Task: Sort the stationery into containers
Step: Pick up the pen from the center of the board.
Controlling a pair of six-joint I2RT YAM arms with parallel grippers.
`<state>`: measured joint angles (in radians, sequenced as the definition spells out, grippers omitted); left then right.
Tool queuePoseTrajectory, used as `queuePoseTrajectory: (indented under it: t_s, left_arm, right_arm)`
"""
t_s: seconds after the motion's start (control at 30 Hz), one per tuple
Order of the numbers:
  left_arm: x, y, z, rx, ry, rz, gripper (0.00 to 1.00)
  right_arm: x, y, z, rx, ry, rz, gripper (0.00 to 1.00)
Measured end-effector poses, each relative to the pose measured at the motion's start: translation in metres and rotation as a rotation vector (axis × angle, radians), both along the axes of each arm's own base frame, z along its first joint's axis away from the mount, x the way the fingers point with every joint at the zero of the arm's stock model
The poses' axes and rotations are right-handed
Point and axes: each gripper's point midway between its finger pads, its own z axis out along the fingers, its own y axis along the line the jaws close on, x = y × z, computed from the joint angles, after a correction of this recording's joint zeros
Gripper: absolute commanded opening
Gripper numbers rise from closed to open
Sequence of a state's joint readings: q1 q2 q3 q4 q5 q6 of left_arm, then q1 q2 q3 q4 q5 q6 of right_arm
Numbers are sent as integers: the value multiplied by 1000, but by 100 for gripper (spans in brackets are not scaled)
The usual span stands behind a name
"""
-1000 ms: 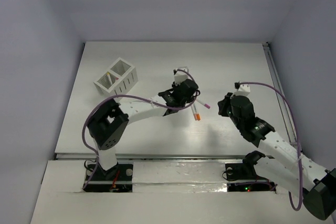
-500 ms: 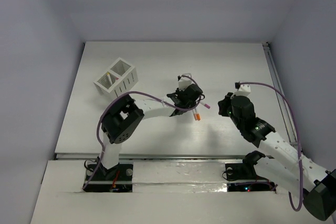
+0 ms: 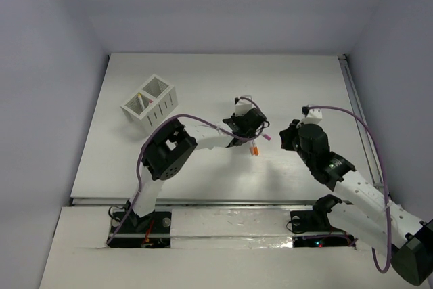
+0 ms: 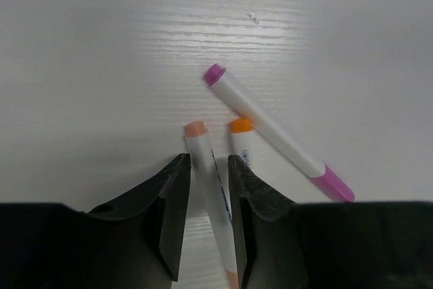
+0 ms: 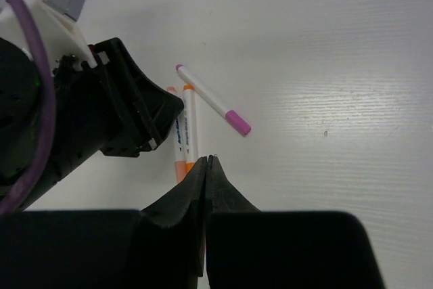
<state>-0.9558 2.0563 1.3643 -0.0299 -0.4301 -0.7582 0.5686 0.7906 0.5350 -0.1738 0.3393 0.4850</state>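
Note:
Three white pens lie together mid-table: a magenta-capped pen [image 4: 270,126] [image 5: 210,98], an orange-capped pen [image 4: 242,141] [image 5: 191,120] and a peach-capped pen [image 4: 201,143]. My left gripper [image 4: 208,160] [image 3: 249,137] is low over them, open, its jaws straddling the peach-capped pen, with a gap on the left side. My right gripper [image 5: 210,158] [image 3: 285,137] is shut and empty, hovering just right of the pens. The white two-compartment container [image 3: 163,109] stands at the back left, a thin pen leaning in its left compartment.
The left arm's elbow [image 3: 166,152] reaches across the middle of the table. A metal rail [image 3: 203,201] runs along the near table edge, and another rail [image 3: 357,109] lines the right side. Walls close the back and both sides.
My left arm's elbow swung to the right and its gripper shifted slightly right and down onto the pens. The right arm has stayed still.

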Motion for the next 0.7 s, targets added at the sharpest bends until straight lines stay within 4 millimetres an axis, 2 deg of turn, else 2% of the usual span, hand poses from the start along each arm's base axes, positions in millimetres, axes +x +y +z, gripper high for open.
queuePoseTrajectory:
  t_s: [0.07,0.27,0.37,0.43,0.5,0.6,0.67,0.7]
  left_arm:
    - [3,1,-8,33,-1,3,22]
    - [7,4,-8,72,-16,2,13]
    - [8,7,-8,91,-22,-1,17]
    - [8,9,-9,109,-23,-5,20]
    - [9,10,-9,123,-29,-9,20]
    - [12,10,-9,142,-41,-13,11]
    - [13,12,-9,153,-47,-14,0]
    - [13,12,-9,157,-50,-14,0]
  right_arm:
    - [0,0,1,3,-4,3,0]
    - [-1,1,3,8,-8,10,0]
    - [-1,2,3,10,-8,15,0]
    - [-1,3,3,11,-7,18,6]
    - [-2,3,3,11,-7,23,12]
    - [-2,4,3,9,-7,30,14]
    - [-2,5,3,10,-6,34,14]
    - [-2,5,3,11,-6,35,14]
